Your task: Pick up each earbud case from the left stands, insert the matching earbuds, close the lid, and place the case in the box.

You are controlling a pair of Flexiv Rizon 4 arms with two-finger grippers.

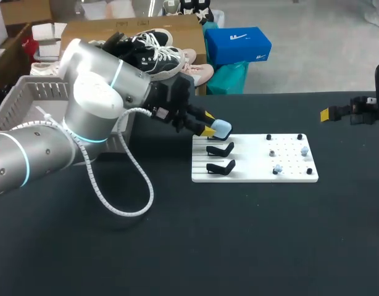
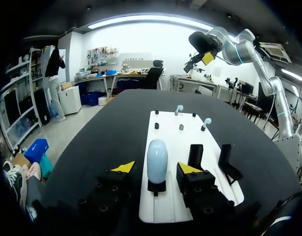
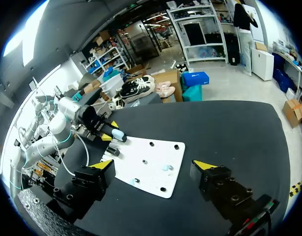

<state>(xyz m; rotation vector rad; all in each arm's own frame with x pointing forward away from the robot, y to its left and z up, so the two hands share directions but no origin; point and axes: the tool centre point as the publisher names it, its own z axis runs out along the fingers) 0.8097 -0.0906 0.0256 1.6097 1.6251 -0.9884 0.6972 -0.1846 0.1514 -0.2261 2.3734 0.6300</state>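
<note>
Far to my left sits a grey crate (image 1: 26, 102), which I take to be the box for finished cases; it is well apart from the work, so it matters only at the last step. My left arm reaches in from that side and sets my left pincer (image 2: 156, 167) around the pale blue case (image 2: 157, 156), one yellow-tipped finger on each side. A gap shows between each finger and the case, so I hold nothing yet; I judge this to be the line-up before closing. The case stands upright, apparently closed, on a black stand (image 2: 157, 187) at the end of the row on the white board (image 2: 166, 132). The stand props it clear of the board, which lets my fingers pass down both flanks. Beside it, two more stands (image 2: 195, 155) are bare. Further right on the board, small pale earbuds (image 1: 304, 150) sit on pegs, apart from one another, I suppose for an easy pick. My right pincer (image 3: 153, 165) hangs wide open and empty above the tabletop (image 1: 177, 246), beyond the board's right end, probably kept clear until the earbuds are wanted.
</note>
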